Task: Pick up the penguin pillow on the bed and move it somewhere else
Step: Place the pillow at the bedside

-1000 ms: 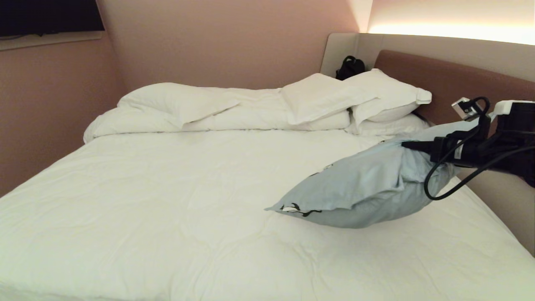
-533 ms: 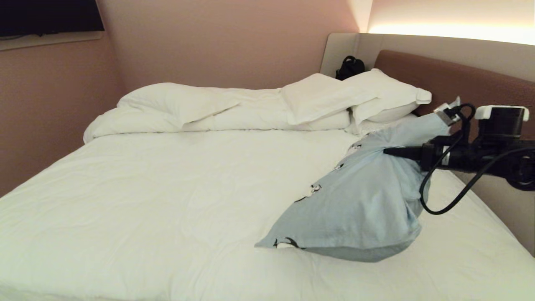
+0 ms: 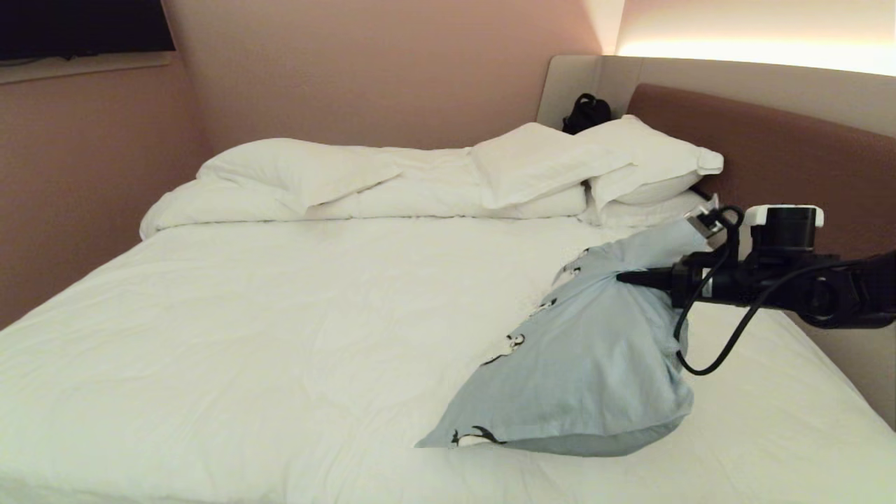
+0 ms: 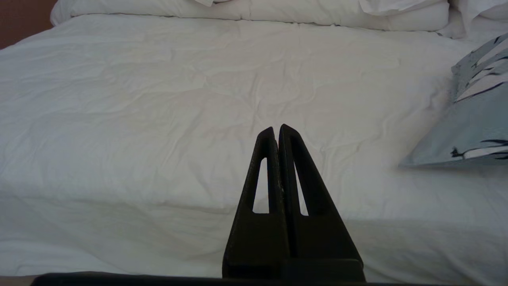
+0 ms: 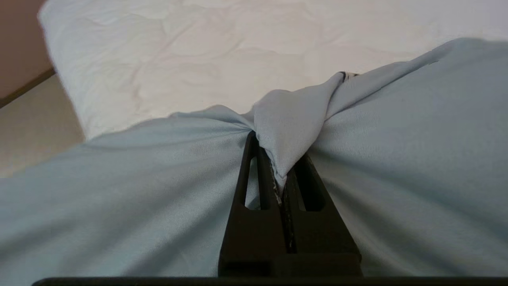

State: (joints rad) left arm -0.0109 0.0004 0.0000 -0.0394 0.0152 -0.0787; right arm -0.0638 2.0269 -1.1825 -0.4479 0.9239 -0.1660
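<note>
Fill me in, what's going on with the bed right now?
The right gripper is shut on a bunched fold of the penguin pillow, holding its upper end up. The pillow's lower end rests on the bed, on the right side of the sheet, below the white pillows. The left gripper is shut and empty, parked near the bed's front edge.

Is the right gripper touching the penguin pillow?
Touching. Right wrist view: right gripper has its jaws shut on a pinched fold of the penguin pillow.
</note>
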